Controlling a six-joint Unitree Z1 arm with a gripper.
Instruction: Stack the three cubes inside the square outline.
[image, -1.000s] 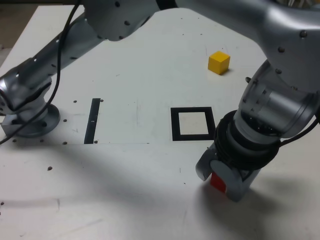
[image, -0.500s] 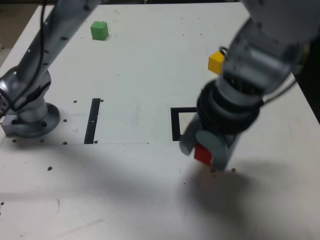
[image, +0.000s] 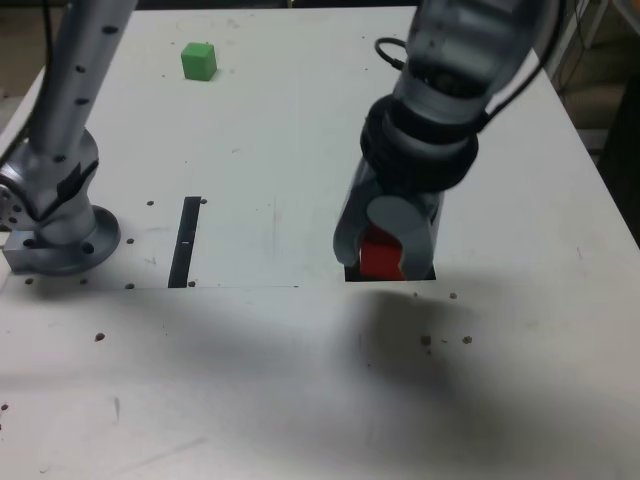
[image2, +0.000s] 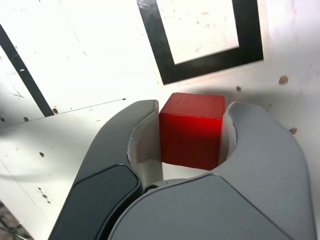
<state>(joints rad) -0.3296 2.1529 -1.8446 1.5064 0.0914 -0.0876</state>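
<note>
The gripper (image2: 192, 132) is pinching the red cube (image2: 191, 131), one grey jaw flat against each side face, so the block sits square between them with its front and top faces bare. That side-on hold leaves the underside free, which is what a flat set-down calls for. In the exterior view the gripper (image: 383, 250) points down at the bench (image: 280, 120), and the red cube (image: 380, 256) hangs at about the near edge of the outline (image: 351, 271), most of which the arm hides; only black slivers show at the near corners. The wrist view gives the clearer picture: the outline (image2: 250, 45) lies just beyond the cube, its white centre bare, nothing stacked there yet. Whether the cube is already touching the bench I cannot tell; the shadow spread under the arm suggests it is carried a little above.

Taking the outline as the clock's centre in the exterior view, the green cube (image: 199, 60) sits well apart at about 11 o'clock, near the far edge. The narrow black strip (image: 185, 240) lies at 9 o'clock, and the arm's base (image: 60, 240) is beyond it, also near 9. The yellow cube is not visible, probably behind the arm.

By my reading, red is meant as the bottom block, so it needs to go a touch further toward 12 o'clock to centre over the white square before release.
</note>
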